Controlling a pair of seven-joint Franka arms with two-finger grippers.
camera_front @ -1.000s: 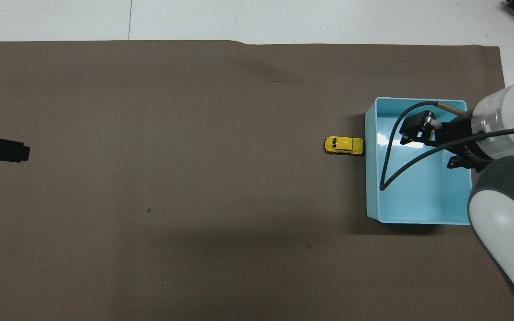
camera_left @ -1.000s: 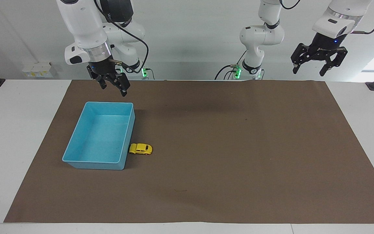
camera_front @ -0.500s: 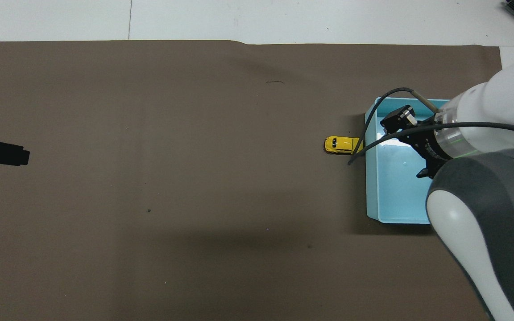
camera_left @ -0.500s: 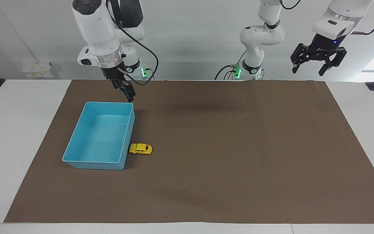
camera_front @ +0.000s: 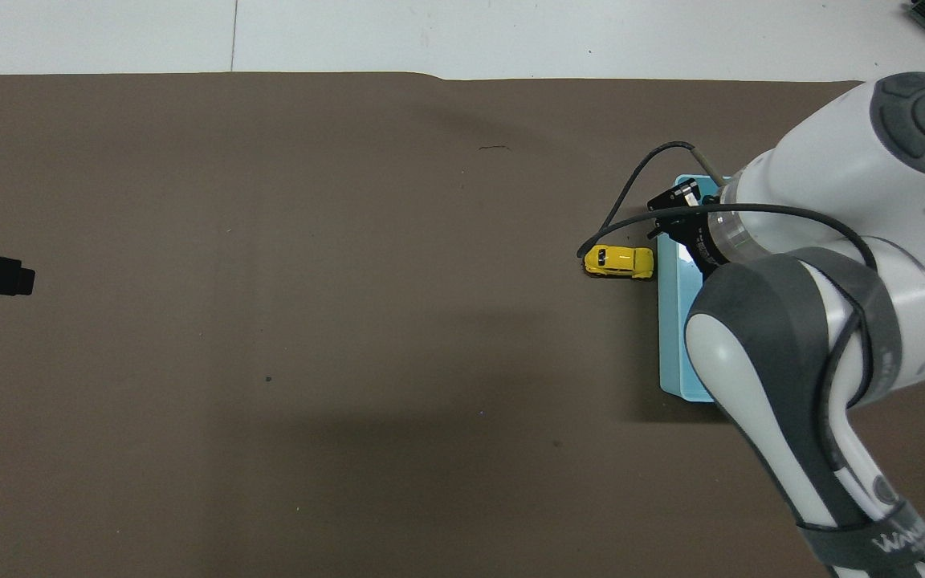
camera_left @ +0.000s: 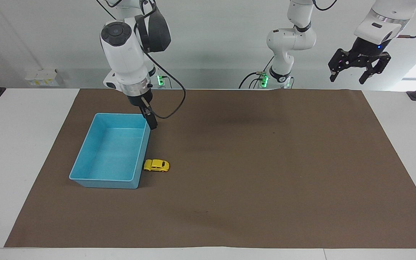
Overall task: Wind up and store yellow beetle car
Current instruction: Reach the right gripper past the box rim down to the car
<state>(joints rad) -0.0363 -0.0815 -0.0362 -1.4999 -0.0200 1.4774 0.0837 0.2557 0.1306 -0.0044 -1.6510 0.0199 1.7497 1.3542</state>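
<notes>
Since the earlier frames the right arm has swung its wrist from over the bin's inside toward the bin's wall on the car's side and has come lower; the left arm has shifted only slightly, and the car and bin have not moved. Right gripper [camera_left: 152, 123] now hangs edge-on over the light-blue bin [camera_left: 85, 164], at the wall that faces the car. Its jaws hold nothing; seen edge-on their gap cannot be read by eye, though they stand at their widest setting. Yellow beetle car [camera_left: 156, 165] sits on its wheels on the brown mat [camera_left: 265, 180], apart from those jaws, with one end touching or just beside the bin's outer wall. From overhead, the same jaws appear just beside the car, over the bin's rim. Left gripper [camera_left: 359, 73] waits raised over the worktop's [camera_left: 13, 144] edge at the left arm's end, well apart from the car, jaws spread wide and empty. Bin interior shows nothing inside.
</notes>
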